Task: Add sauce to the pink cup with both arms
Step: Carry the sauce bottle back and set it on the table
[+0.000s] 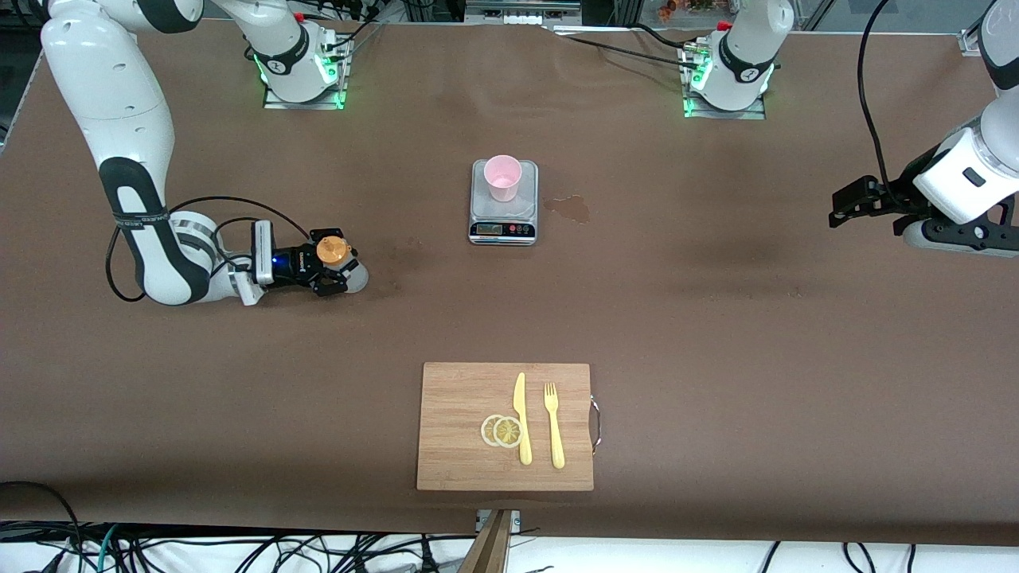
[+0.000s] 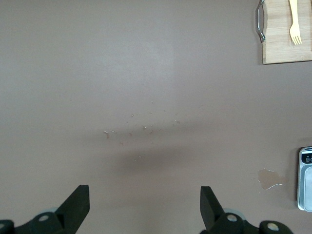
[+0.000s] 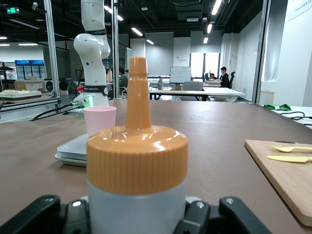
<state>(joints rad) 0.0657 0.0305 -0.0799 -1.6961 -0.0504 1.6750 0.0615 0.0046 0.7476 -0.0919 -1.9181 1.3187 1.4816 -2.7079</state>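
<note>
The sauce bottle [image 1: 335,253], whitish with an orange nozzle cap, stands upright on the table toward the right arm's end. My right gripper [image 1: 333,265] reaches in low from the side and is shut on its body; in the right wrist view the bottle [image 3: 137,161] fills the space between the fingers [image 3: 197,217]. The pink cup [image 1: 503,177] stands upright on a small kitchen scale [image 1: 503,216] at the table's middle and also shows in the right wrist view [image 3: 100,120]. My left gripper [image 1: 845,205] hangs open and empty [image 2: 144,192] over bare table at the left arm's end.
A wooden cutting board [image 1: 454,430] near the front camera carries a yellow knife [image 1: 521,418], a yellow fork [image 1: 553,426] and two lemon slices [image 1: 501,430]. A pale stain [image 1: 569,207] marks the table beside the scale.
</note>
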